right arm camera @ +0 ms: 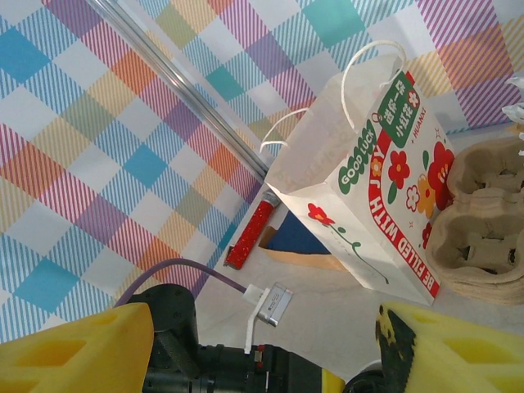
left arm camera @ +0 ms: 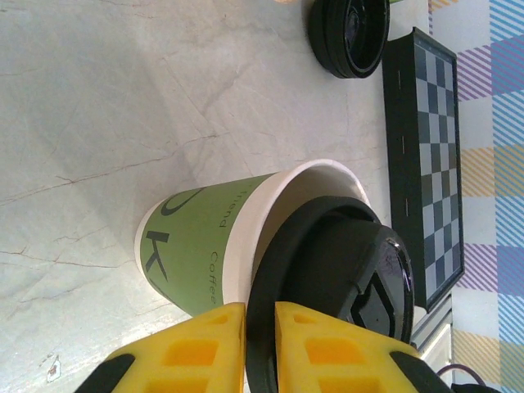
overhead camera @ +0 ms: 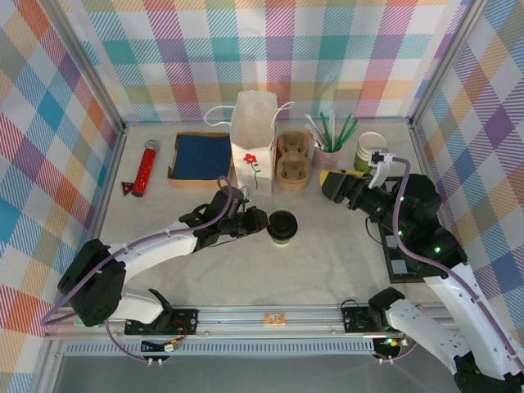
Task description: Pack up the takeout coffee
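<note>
Green coffee cup (overhead camera: 282, 227): upright at bench (overhead camera: 270, 278) ctr, just in front of white paper bag (overhead camera: 252, 143) & cardboard cup tray (overhead camera: 293, 160). Black lid (left arm camera: 344, 270) sits askew on it, w/ cup's white rim showing on one side. My L jaws: nearly closed, pinching lid's edge. My R jaws: wide apart, nothing between them, off to cup's right, facing bag.

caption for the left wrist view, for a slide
Left claw pinching the rim of the black lid on the green cup's mouth.
</note>
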You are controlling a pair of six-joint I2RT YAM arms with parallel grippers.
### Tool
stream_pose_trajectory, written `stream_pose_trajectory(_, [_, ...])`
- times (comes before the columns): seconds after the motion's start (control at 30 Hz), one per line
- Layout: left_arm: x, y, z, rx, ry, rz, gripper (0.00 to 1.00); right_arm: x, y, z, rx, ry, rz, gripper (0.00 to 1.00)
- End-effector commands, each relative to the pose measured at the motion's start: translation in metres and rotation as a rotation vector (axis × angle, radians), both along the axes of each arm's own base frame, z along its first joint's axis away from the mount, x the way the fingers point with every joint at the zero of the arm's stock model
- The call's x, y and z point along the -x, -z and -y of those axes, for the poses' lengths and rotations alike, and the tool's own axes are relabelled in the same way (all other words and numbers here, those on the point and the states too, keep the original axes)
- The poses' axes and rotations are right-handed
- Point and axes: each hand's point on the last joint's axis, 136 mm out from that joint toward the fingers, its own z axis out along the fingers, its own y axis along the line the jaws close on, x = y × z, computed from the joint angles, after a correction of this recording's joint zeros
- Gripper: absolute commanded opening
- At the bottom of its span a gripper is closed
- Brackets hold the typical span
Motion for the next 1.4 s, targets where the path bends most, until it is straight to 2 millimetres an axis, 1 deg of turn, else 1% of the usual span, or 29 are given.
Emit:
stream_pose_trajectory(0.0, [-0.002,-0.009,0.008,0.000,0.014,0.035,0.17,0.000,-0.003,0.005,-0.010,0.021,0.017,0.72])
stream_pose_trajectory(0.27, [-0.005,-0.014,0.009,0.007,0.006,0.045,0.18,-0.008,0.012,0.006,0.022,0.047,-0.021,0.73])
stream_pose_trajectory(0.53, [-0.006,-0.014,0.007,-0.009,0.004,0.055,0.18,-0.014,0.025,0.005,0.058,0.053,-0.053,0.74])
stream_pose_trajectory(0.73, [-0.007,-0.019,0.007,-0.012,0.004,0.067,0.19,-0.016,0.039,0.006,0.121,0.056,-0.104,0.84])
stream_pose_trajectory(1.0, [-0.010,-0.024,0.007,-0.025,0.003,0.078,0.21,-0.014,0.048,0.006,0.168,0.047,-0.128,0.85])
stream_pose_trajectory(1.07, [-0.011,-0.027,0.005,-0.041,0.001,0.087,0.22,-0.014,0.052,0.008,0.196,0.049,-0.136,0.86])
stream_pose_trajectory(1.13, [-0.012,-0.032,0.002,-0.053,-0.004,0.100,0.24,-0.015,0.058,0.009,0.234,0.047,-0.154,0.91])
stream_pose_trajectory(1.17, [-0.013,-0.035,-0.001,-0.060,-0.013,0.104,0.27,-0.015,0.063,0.009,0.259,0.042,-0.165,0.93])
stream_pose_trajectory(1.27, [-0.016,-0.048,-0.007,-0.050,-0.030,0.127,0.34,-0.015,0.078,0.010,0.318,0.037,-0.215,0.94])
stream_pose_trajectory(1.37, [-0.017,-0.067,-0.018,-0.038,-0.053,0.160,0.46,-0.014,0.097,0.011,0.385,0.016,-0.290,0.94])
